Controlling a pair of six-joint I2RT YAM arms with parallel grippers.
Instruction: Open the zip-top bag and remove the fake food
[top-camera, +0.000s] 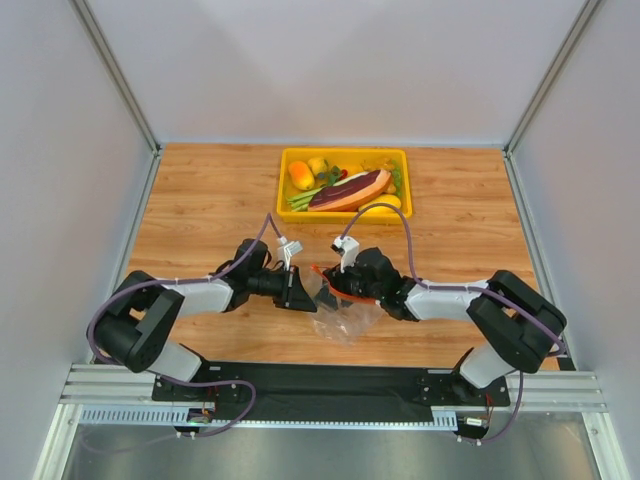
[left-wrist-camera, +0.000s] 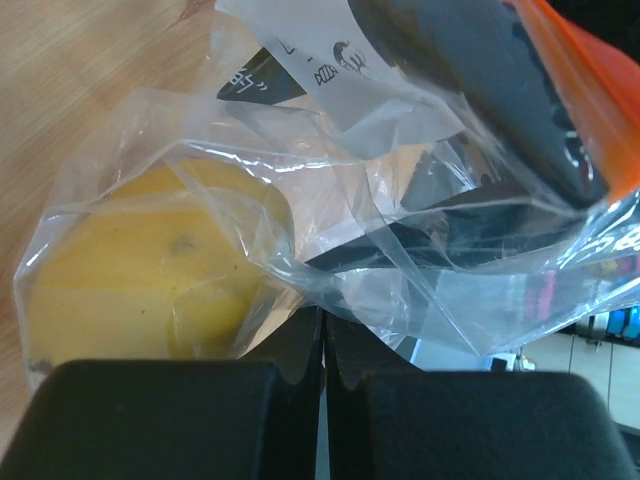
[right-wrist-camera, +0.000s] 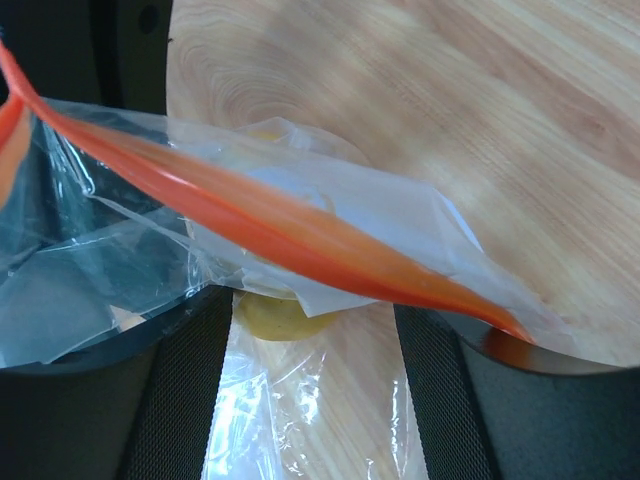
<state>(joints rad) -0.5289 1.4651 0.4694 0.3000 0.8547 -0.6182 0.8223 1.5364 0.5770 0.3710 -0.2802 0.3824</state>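
Observation:
The zip-top bag (top-camera: 346, 318) lies crumpled on the wooden table between my two grippers. Its red-orange zip strip (right-wrist-camera: 300, 235) runs across the right wrist view and also shows in the left wrist view (left-wrist-camera: 590, 110). A small yellow fruit (left-wrist-camera: 150, 260) sits inside the bag and shows through the film in the right wrist view (right-wrist-camera: 280, 315). My left gripper (left-wrist-camera: 323, 315) is shut on the bag's clear film at its left side (top-camera: 300, 290). My right gripper (right-wrist-camera: 312, 310) is open, its fingers spread on either side of the bag under the strip (top-camera: 338, 287).
A yellow tray (top-camera: 290, 160) stands at the back of the table. It holds a dark maroon meat slice (top-camera: 350, 190), an orange piece (top-camera: 301, 175) and green bits. Grey walls close in both sides and the back.

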